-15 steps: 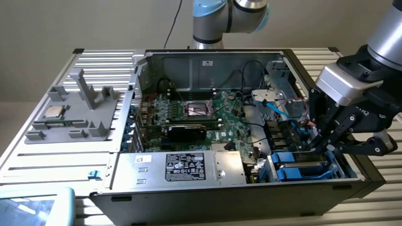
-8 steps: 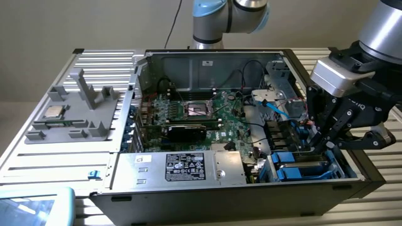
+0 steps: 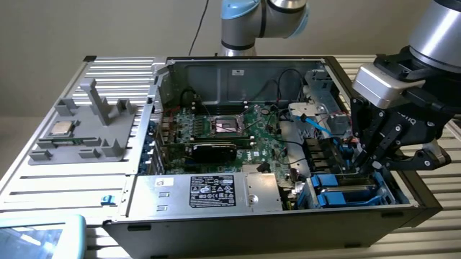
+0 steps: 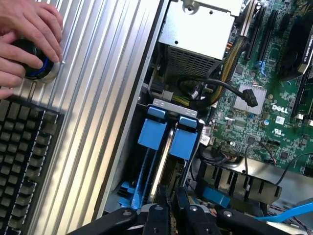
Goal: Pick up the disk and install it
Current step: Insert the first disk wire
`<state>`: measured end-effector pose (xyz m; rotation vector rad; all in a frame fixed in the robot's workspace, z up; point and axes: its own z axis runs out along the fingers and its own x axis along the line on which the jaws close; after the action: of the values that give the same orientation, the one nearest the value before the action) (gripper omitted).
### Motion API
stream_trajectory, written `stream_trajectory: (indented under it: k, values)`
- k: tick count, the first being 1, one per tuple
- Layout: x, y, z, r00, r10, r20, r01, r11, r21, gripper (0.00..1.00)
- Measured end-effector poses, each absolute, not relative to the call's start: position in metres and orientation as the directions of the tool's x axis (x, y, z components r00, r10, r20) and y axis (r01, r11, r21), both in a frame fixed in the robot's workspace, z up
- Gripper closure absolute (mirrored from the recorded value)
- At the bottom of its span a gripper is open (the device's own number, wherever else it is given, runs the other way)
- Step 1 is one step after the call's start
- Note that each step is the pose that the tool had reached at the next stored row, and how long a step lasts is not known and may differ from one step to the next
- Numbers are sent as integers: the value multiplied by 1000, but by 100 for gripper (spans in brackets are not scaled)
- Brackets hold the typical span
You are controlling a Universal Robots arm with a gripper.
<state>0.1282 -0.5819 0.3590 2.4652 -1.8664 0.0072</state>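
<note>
Silver arm [image 3: 439, 27] with pale-blue joint caps [image 3: 241, 11]; grey wrist block [image 3: 378, 86]; black linkage claw [image 3: 368, 164].

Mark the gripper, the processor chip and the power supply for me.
gripper [image 3: 368, 166], exterior view, its lower tip.
processor chip [image 3: 59, 128], exterior view, middle of its top.
power supply [image 3: 211, 190], exterior view, its black label.

Case [image 3: 216, 229] on table [image 3: 43, 183]. Inside: motherboard [image 3: 266, 143] mid; power supply [image 3: 209, 191] at front; drive bay [image 3: 353, 194] in front corner, exterior view's right. Gripper [image 3: 371, 164] reaching into bay. Fixture [image 3: 86, 129] on table, exterior view's left of case; chip [image 3: 59, 128] on it. Hand [image 4: 27, 36] on knob [image 4: 34, 66], keyboard [image 4: 24, 147] just beside.
</note>
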Motion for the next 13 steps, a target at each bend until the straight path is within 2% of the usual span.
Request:
stream_trajectory:
  k: [13]
  values:
    - [128,-581,359,262,-964,35,-965,-261,32,84]
